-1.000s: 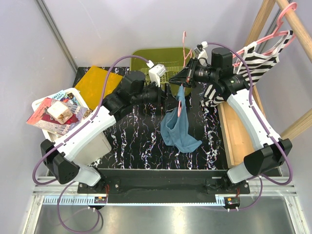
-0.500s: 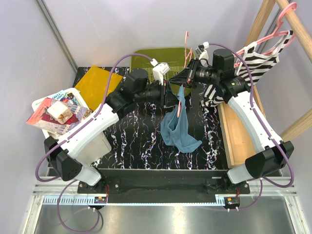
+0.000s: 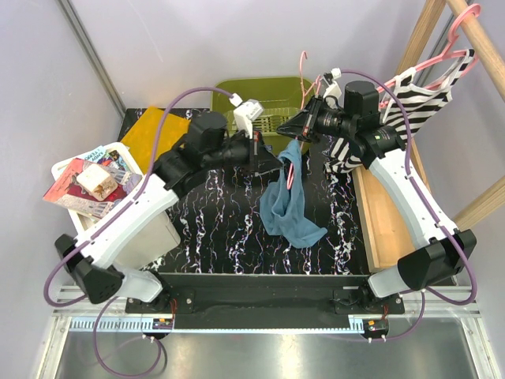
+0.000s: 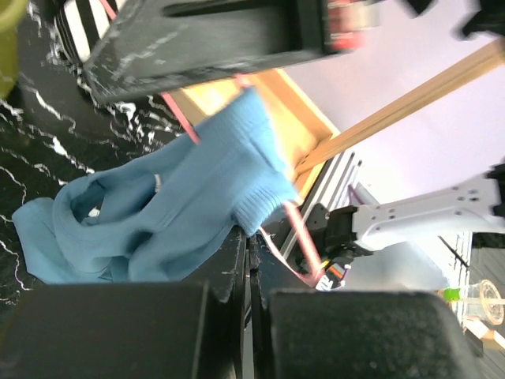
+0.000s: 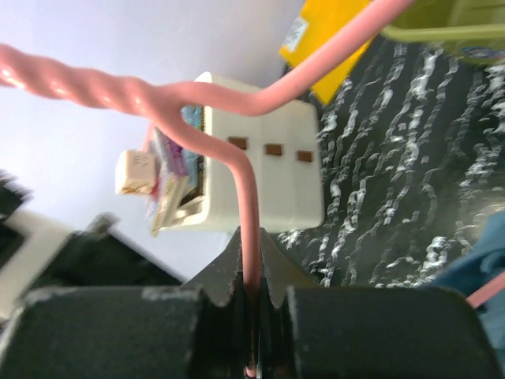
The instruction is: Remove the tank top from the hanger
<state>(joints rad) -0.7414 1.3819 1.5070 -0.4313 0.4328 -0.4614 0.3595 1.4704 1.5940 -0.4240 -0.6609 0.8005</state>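
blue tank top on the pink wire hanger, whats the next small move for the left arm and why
Probably draw the left gripper a little back toward its own base. Its jaws look shut on the hem of the blue tank top, the right gripper clamps the pink wire hanger, and the wire runs through the cloth.

Both arms are reaching forward and angling inward, wrists almost meeting. Left gripper (image 3: 273,163) is pointing right, jaws pinching the tank top (image 3: 289,207) edge. Right gripper (image 3: 293,126) is sitting higher, pointing left, jaws clamping tight on the hanger (image 5: 247,207) wire.
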